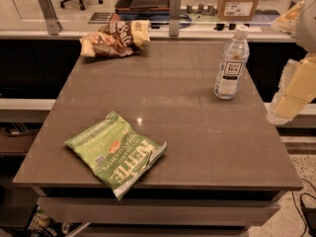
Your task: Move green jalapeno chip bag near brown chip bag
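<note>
The green jalapeno chip bag (115, 150) lies flat near the front left edge of the brown table (187, 112), with white lettering and a small red-orange logo. The brown chip bag (114, 37), with cream-yellow ends, lies at the table's far left corner. The two bags are far apart. My gripper (292, 94) shows as pale cream parts at the right edge of the camera view, beside the table's right side and level with the bottle, away from both bags and holding nothing I can see.
A clear water bottle (231, 64) with a white cap stands upright at the far right of the table. Behind the table runs a counter with metal posts (174, 13) and a cardboard box (239, 1). A lower shelf lies to the left.
</note>
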